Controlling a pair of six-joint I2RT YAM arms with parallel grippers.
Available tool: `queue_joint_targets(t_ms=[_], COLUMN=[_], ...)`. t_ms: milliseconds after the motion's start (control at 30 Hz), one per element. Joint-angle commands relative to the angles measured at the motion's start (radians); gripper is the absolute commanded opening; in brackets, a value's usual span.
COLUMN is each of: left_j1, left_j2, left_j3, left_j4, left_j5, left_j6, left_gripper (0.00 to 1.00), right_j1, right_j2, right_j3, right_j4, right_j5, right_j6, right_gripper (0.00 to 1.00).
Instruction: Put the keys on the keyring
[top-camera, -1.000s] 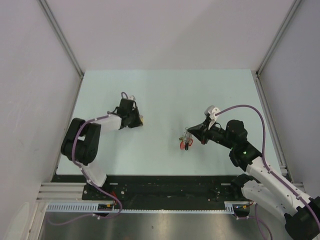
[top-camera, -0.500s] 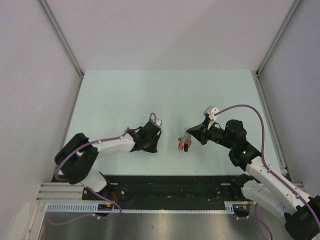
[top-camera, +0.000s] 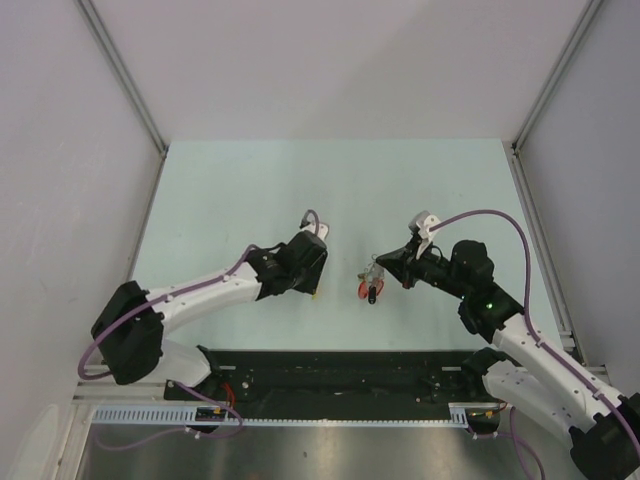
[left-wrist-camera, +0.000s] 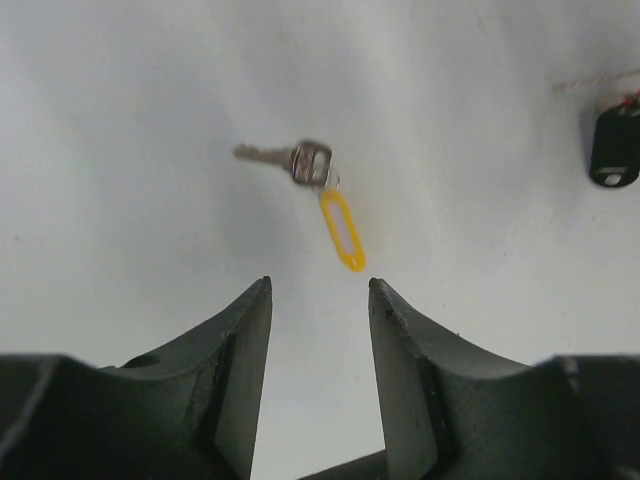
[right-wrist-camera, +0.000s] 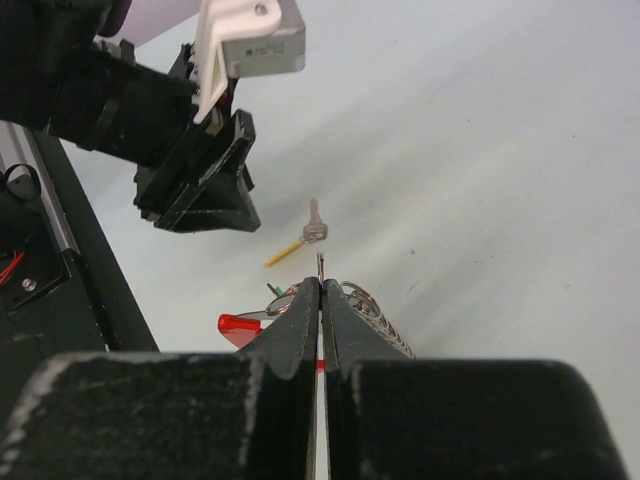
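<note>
Pale counter (top-camera: 250, 180) boxed in by white walls (top-camera: 60, 150), seen from above. The left end effector (top-camera: 308, 275) is out at frame centre. Just right of it the right end effector (top-camera: 385, 265) points left, with the keyring (top-camera: 370, 285) at its tip, a black piece hanging lowest.

Left wrist view now: the fingers are spread, hovering over the counter. The yellow key (left-wrist-camera: 312, 163) lies flat just beyond the tips, blade pointing left, yellow tag trailing toward the lower right.

Over to the right wrist: the fingers are pressed together, pinching the keyring's thin wire. Red and green bits sit left of the tips, the ridged grey tag right. Beyond them the yellow key rests on the counter, below the left end effector in the upper left.
</note>
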Motion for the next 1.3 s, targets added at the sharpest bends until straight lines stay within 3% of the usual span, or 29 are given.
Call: queue_joint_targets(t_ms=[0, 267, 600, 833, 1133, 1267], left_j1=[0.006, 0.006, 0.006, 0.037, 0.207, 0.227], left_j2=[0.064, 0.241, 0.255, 0.209, 0.054, 0.025], left_j3=[0.102, 0.201, 0.119, 0.041, -0.091, -0.099], left_j4=[0.000, 0.014, 0.036, 0.054, 0.103, 0.121], left_j5=[-0.066, -0.030, 0.031, 0.006, 0.045, 0.071], left_j6=[0.068, 0.087, 0.047, 0.001, -0.056, -0.042], left_gripper=[0.48, 0.49, 0.52, 0.48, 0.46, 0.48], right_j1=[0.008, 0.016, 0.019, 0.021, 0.022, 0.025], right_j2=[-0.048, -0.043, -0.026, -0.023, -0.025, -0.026], right_j3=[0.045, 0.045, 0.045, 0.045, 0.045, 0.044], right_j4=[0.022, 0.014, 0.016, 0.016, 0.013, 0.011], right_j5=[0.057, 0.078, 0.080, 0.077, 0.080, 0.078], right_j6=[-0.015, -0.015, -0.016, -0.018, -0.020, -0.020], right_gripper=[0.00, 0.00, 0.00, 0.00, 0.00, 0.00])
